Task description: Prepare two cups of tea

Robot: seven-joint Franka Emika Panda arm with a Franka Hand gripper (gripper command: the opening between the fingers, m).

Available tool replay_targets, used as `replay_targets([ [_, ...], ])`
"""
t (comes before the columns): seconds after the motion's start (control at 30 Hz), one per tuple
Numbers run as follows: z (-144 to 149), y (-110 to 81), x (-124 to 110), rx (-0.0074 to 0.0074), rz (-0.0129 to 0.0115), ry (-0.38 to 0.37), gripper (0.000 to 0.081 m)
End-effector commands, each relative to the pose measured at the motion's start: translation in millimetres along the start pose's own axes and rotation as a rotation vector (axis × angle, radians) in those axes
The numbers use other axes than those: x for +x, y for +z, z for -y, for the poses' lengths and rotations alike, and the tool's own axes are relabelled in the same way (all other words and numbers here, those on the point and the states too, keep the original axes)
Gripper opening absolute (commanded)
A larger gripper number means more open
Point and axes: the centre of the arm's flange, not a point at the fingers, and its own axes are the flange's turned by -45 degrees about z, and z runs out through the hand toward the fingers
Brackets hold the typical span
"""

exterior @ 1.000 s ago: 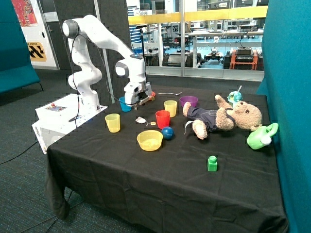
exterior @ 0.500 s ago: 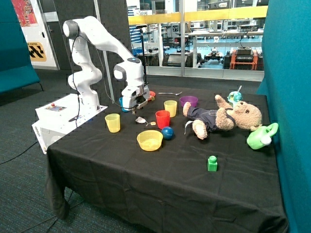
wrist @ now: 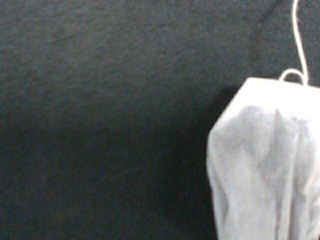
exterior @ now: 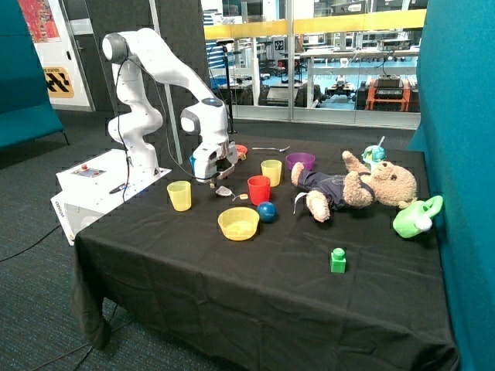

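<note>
The fingers [exterior: 214,179] are spread as they hang low beside a white tea bag [wrist: 265,165] lying on the black surface [exterior: 255,278] between the yellow cup [exterior: 179,195] and red cup [exterior: 258,189], seemingly mid-pickup, needing a final descent and pinch.

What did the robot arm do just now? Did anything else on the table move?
The hand went down toward the black cloth, close to the tea bag lying by the red cup. It has not grabbed anything visibly. The cups, yellow bowl and teddy bear stayed put.
</note>
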Motion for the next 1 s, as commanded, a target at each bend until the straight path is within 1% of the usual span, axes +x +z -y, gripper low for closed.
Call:
replay_targets([
  [0.0,-7.7,10.5,6.4,0.0015,0.0004,-0.005,0.0564],
  [0.2,-5.9,16.3,9.2,0.0015,0.0004,-0.006,0.0554],
  [0.47,2.7,20.5,12.0,0.0015,0.0004,-0.027,0.0528],
  [0.7,8.4,26.5,12.1,0.0015,0.0003,-0.035,0.0499],
  [0.97,14.0,35.8,9.5,0.0015,0.0003,-0.042,0.0487],
])
